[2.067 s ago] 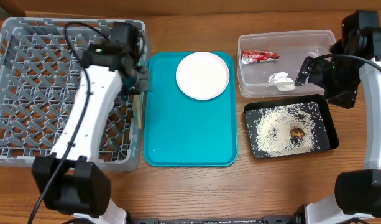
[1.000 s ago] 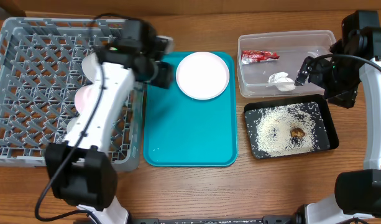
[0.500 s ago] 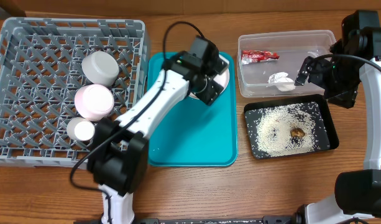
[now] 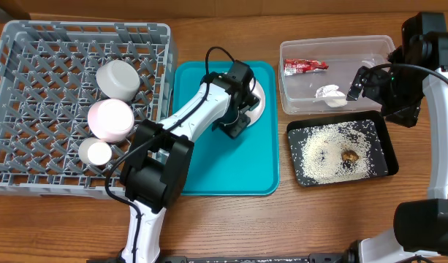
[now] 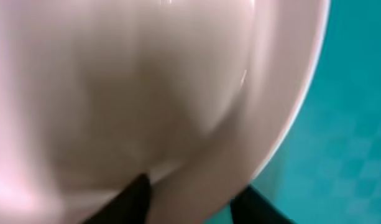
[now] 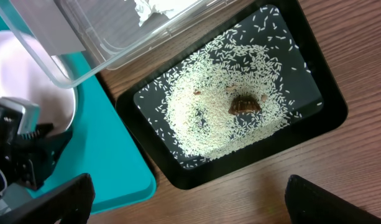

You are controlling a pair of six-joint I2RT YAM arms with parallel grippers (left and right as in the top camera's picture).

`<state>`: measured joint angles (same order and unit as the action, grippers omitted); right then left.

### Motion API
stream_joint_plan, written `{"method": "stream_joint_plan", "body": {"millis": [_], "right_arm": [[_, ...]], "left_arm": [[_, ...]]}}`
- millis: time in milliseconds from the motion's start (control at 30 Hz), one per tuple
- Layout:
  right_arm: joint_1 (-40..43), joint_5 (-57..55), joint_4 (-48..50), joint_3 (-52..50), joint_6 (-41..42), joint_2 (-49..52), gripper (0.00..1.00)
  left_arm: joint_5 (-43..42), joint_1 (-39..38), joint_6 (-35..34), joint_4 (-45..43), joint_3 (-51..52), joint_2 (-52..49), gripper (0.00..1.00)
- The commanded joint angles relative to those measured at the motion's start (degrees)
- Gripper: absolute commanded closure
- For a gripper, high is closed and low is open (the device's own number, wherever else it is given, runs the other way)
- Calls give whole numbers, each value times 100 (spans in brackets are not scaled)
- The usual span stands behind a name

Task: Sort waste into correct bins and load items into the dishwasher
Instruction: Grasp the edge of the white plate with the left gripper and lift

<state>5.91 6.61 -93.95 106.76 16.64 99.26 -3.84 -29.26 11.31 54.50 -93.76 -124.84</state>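
Left gripper has been shifted from square grey plastic rack to round white plate: rim straddled by narrowed jaws, grip unconfirmed, loading pending. Right gripper wide.

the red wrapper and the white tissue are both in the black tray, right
Not quite. The red wrapper and the white tissue are both in the clear tub, not the black tray. That tray holds only the rice and a brown scrap. The overhead view shows it.
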Motion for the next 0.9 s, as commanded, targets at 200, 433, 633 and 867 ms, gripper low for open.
{"method": "stream_joint_plan", "body": {"millis": [200,433,633,867], "right_arm": [[-4,-55,13,22,-17,-90,0],[-4,-55,-9,22,-17,-90,0],[-4,-55,-24,22,-17,-90,0],[-4,-55,-31,22,-17,-90,0]], "left_arm": [[-59,-4,-20,251,-17,-50,89],[-61,-2,-240,627,-352,92,96],[74,68,-476,1097,-1163,599,96],[33,590,-796,1117,-1552,1449,96]]}}
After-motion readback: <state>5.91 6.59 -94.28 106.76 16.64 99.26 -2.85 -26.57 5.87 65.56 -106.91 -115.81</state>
